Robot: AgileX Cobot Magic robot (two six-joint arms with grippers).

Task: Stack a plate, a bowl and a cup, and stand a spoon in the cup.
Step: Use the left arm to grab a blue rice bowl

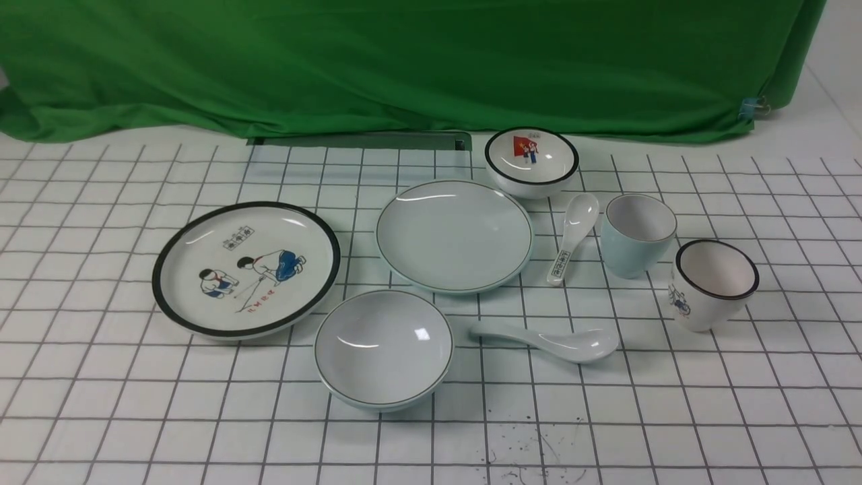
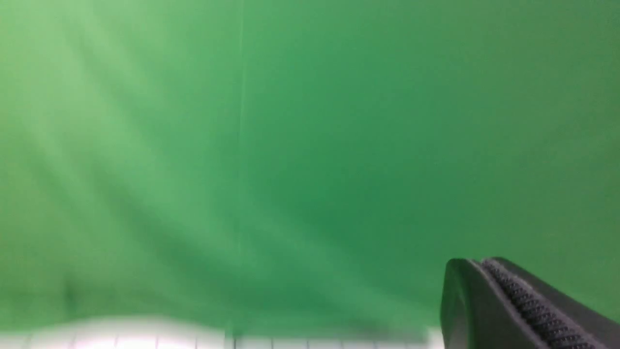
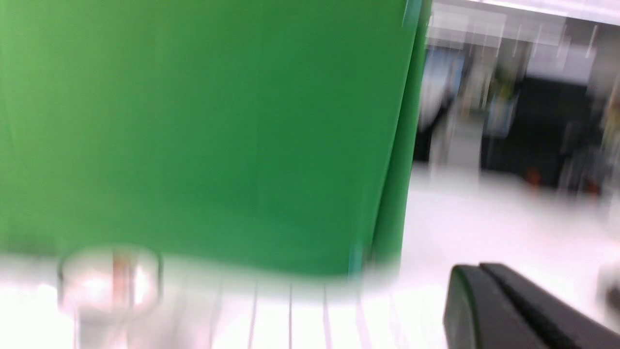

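Note:
In the front view the plain pale plate lies flat at the table's middle. The plain bowl sits upright just in front of it. To the right stands the light-blue cup. The unmarked spoon lies flat between bowl and cup, its handle toward the bowl. Neither arm shows in the front view. My left gripper is shut and empty, facing the green cloth. My right gripper is shut with nothing in it, over the white table; its view is blurred.
A larger black-rimmed plate with cartoon figures lies at the left. A small pictured bowl sits at the back, a printed spoon beside the plate, and a black-rimmed cup at the right. A green cloth hangs behind.

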